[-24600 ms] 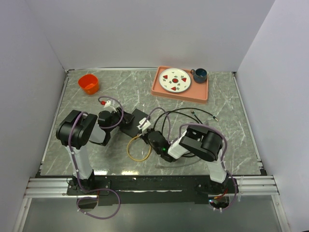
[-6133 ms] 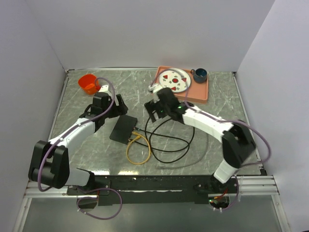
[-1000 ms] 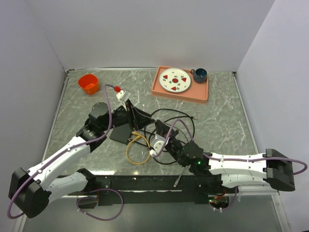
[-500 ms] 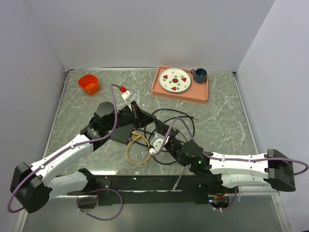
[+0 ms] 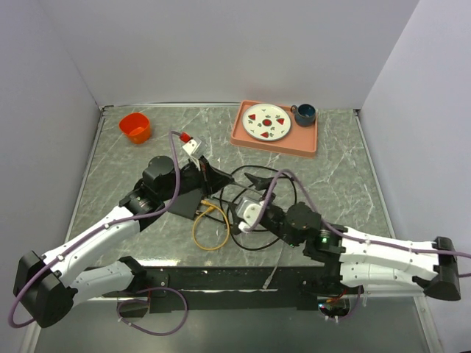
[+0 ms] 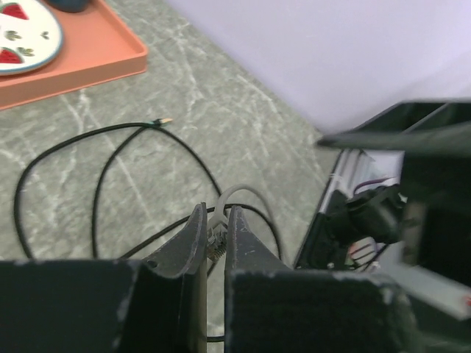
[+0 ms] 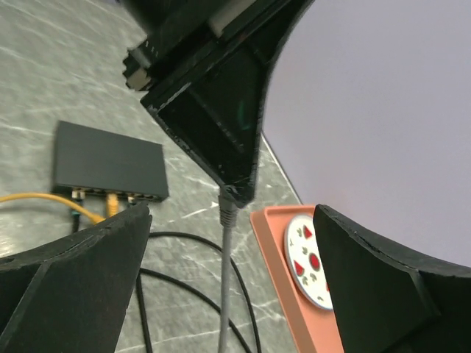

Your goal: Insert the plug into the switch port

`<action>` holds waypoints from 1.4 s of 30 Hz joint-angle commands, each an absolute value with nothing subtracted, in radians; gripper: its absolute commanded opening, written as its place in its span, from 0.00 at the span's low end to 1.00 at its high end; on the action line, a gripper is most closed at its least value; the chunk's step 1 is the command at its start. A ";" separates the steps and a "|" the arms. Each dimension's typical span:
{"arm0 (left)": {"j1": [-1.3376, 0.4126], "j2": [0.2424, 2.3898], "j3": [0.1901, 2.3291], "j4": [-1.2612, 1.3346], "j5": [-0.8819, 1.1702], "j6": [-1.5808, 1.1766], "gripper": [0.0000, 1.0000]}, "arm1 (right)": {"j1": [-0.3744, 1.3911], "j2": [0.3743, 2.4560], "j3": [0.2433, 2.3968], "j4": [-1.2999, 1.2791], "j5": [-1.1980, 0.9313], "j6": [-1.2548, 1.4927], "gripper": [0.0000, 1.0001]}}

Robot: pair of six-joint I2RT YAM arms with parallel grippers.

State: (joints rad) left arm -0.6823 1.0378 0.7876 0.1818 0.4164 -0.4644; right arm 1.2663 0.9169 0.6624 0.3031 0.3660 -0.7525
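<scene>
The plug (image 6: 215,239) sits clamped in our left gripper (image 6: 217,220), aloft right of the switch (image 7: 110,168); our right gripper (image 7: 229,220) gapes, holding nothing. We judge the carry is in hand: next, align it with a free port (image 7: 140,196) (yellow cables (image 7: 44,198) fill others).

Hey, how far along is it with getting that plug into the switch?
Done: the plug on the grey cable is lifted, pinched in the shut left claw. In hand: that claw holds it in the air, apart from the switch; the right claw is open and empty. Left: lining the plug up on the switch's side where the yellow cable sits, and pushing it in.
</scene>
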 commanded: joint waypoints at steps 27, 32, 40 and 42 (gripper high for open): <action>-0.782 0.790 0.630 0.477 0.810 -0.032 0.01 | 0.818 0.919 1.103 -0.476 -0.660 -0.367 0.75; -0.819 0.779 0.656 0.425 0.781 0.024 0.01 | 0.787 0.919 1.104 -0.451 -0.748 -0.345 0.66; -0.868 0.784 0.673 0.425 0.747 0.046 0.01 | 0.755 1.008 1.157 -0.503 -0.926 -0.341 0.58; -0.877 0.793 0.680 0.428 0.739 0.049 0.01 | 0.753 1.023 1.166 -0.503 -0.940 -0.333 0.49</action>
State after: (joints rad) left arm -0.8577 0.7895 0.6281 0.4026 0.7437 0.0086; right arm 0.7620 0.9951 1.1076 -0.4980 -0.8436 -0.3519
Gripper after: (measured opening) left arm 0.094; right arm 0.544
